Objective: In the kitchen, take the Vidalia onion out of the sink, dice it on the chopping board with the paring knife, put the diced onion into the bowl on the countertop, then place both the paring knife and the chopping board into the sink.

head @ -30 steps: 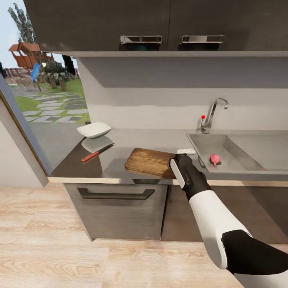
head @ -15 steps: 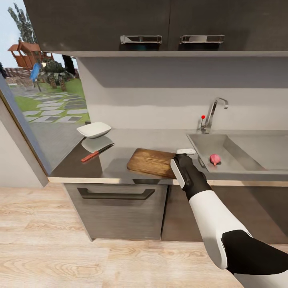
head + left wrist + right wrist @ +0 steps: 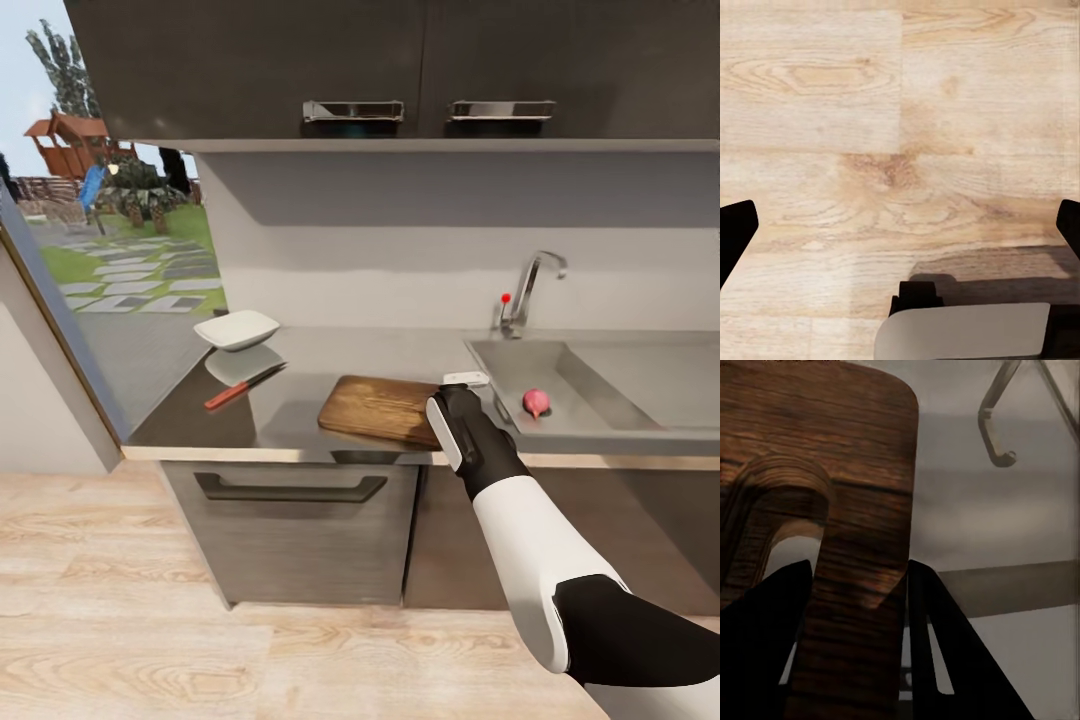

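One arm of ours, the right, reaches to the chopping board [image 3: 378, 409] on the countertop [image 3: 290, 365]; in the right wrist view the board [image 3: 832, 510] sits between the two dark fingers [image 3: 765, 652], so our right gripper [image 3: 452, 400] is clamped on the board's edge nearest the sink [image 3: 640, 395]. We see the Vidalia onion [image 3: 536, 402] lying in the basin, near the tap [image 3: 525, 290]. Our paring knife [image 3: 243, 387] rests left of the board, just beside the white bowl [image 3: 237, 328]. Our left gripper [image 3: 900, 232] hangs over the wooden floor [image 3: 870, 112], its fingertips wide apart.
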Tool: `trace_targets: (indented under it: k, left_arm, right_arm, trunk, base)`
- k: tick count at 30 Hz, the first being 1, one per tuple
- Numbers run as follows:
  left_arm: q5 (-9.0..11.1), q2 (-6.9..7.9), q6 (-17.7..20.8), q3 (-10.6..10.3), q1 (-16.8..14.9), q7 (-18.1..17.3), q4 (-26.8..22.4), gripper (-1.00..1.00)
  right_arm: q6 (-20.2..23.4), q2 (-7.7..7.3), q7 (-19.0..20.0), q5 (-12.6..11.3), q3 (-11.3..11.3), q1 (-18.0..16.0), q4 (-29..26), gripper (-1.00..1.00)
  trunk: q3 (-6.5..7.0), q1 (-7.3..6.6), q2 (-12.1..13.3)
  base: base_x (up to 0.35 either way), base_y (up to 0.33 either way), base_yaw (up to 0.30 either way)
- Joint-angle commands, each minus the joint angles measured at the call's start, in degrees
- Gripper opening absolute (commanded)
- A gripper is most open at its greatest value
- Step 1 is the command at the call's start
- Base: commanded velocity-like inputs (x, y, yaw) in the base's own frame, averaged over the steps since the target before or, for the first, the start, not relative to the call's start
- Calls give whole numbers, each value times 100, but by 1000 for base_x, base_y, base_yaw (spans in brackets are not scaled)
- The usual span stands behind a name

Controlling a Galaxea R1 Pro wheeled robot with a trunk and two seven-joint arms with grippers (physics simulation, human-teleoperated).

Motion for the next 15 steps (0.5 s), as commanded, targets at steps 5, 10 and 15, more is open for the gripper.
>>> trace_targets:
  k: [5,10,15]
  left_arm:
    - [0,1,-11,4,1,2,-5,100]
    - [0,-20,-11,4,1,2,-25,100]
    - [0,-15,-11,11,1,2,-16,100]
  right_arm:
    - [18,0,-46,-46,11,-4,-3,-100]
    - [31,-30,-71,-32,-8,-4,-71,-100]
    - [29,0,-85,-28,-4,-4,-139,-100]
  trunk:
    - [41,0,-2]
    - [60,0,-2]
    - [61,0,-2]
  base:
    - [0,0,0]
    - [0,0,-2]
    - [0,0,-1]
